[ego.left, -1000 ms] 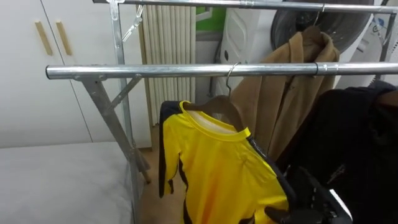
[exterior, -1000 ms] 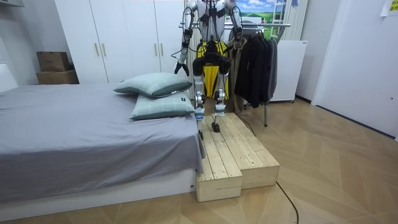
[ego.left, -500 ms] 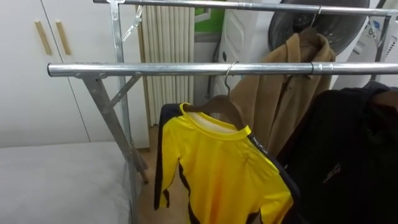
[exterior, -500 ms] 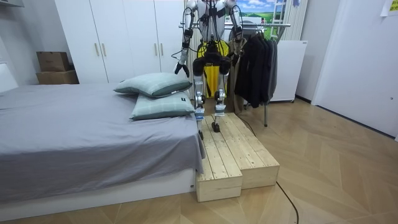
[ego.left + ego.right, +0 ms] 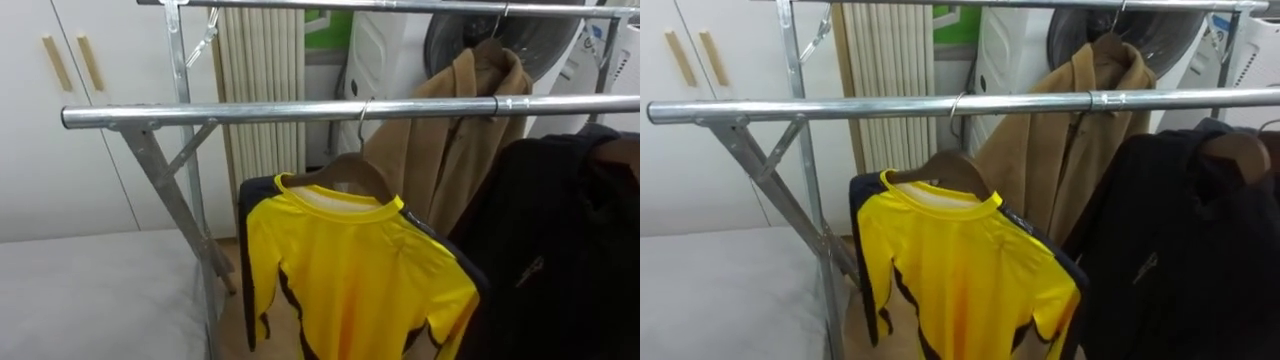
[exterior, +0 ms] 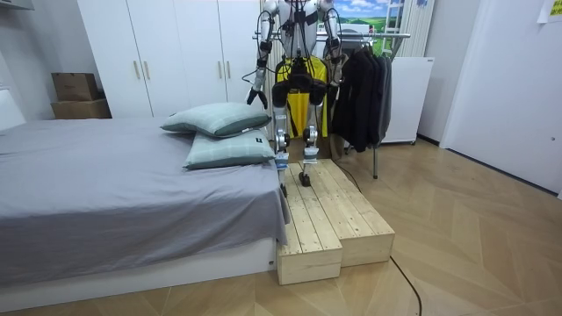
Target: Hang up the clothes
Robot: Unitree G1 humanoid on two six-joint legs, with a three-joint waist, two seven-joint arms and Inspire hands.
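bed (image 6: 105,193) and pillows (image 6: 219,118) take up the room view's left, and beside them the robot stands on a wooden platform (image 6: 329,219), facing a metal clothes rack (image 5: 250,113). a black jacket (image 5: 570,240) hangs at the rack's right end, a tan coat (image 5: 460,150) hangs from the rail behind, and the yellow long-sleeved shirt (image 5: 350,270) hangs on a wooden hanger (image 5: 350,170) hooked over the front rail, just left of the jacket. the left hand (image 6: 251,96) hangs low at the robot's side, too small to tell whether it is open or closed.
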